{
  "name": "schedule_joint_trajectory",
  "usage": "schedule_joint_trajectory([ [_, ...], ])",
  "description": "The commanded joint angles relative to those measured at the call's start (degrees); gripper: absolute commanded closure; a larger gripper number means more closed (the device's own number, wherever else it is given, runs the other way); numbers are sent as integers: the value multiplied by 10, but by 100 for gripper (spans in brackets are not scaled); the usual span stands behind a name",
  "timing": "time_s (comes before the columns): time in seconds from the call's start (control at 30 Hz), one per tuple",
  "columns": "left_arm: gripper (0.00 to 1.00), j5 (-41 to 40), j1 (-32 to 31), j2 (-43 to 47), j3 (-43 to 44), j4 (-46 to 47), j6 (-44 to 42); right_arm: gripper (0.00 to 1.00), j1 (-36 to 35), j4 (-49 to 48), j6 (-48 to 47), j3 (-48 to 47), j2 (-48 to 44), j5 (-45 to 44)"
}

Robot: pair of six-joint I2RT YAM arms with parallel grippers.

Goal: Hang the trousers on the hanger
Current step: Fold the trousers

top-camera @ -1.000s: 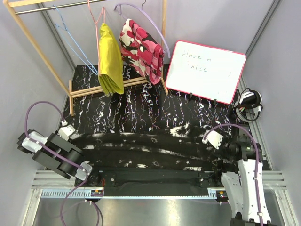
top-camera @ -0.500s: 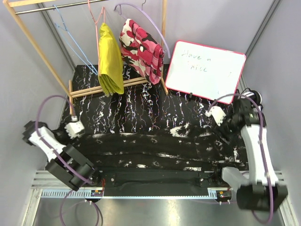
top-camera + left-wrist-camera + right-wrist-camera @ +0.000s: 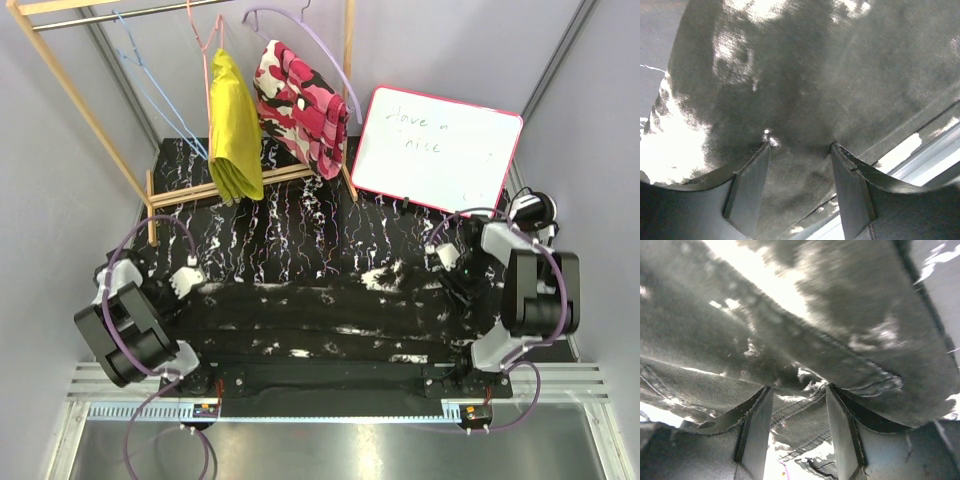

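Two wrist views, much alike. Saw the left fingers (image 3: 747, 195) partly apart, with the long, floppy black fabric trousers with white blotches (image 3: 320, 318) bunched between them and ahead of them; could not tell whether clamped or merely pressed. Saw the right fingers (image 3: 755, 430) partly apart too, with a stitched seam of the same cloth between them; likewise could not tell whether gripped. Found the trousers stretched flat on the black, white-veined counter (image 3: 300, 230), from one set of fingers to the other. Noted the thin light-blue wire hanger (image 3: 160, 100) hanging well beyond the left fingers, apart from the trousers.
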State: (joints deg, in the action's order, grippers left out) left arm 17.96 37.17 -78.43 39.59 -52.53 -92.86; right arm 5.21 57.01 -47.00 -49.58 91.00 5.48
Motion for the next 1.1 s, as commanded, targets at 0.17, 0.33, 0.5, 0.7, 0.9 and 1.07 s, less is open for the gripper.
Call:
schedule_joint_trajectory([
  [0.17,45,-30,-81,-153,110,156,202,47,0,-117,60,-179,146,-18],
  [0.33,42,-3,-89,-121,136,107,179,45,0,-71,55,-219,111,-4],
  [0.5,38,60,-62,-53,189,-49,100,41,0,5,10,-192,-16,44],
  [0.7,34,101,-64,-19,186,-148,-8,43,-7,75,-43,-145,-80,92],
  [0.9,31,142,-106,-4,135,-124,-29,44,-96,14,-5,-70,-106,71],
  [1.07,30,152,-155,13,76,-46,-4,44,-160,-35,39,-47,-102,70],
])
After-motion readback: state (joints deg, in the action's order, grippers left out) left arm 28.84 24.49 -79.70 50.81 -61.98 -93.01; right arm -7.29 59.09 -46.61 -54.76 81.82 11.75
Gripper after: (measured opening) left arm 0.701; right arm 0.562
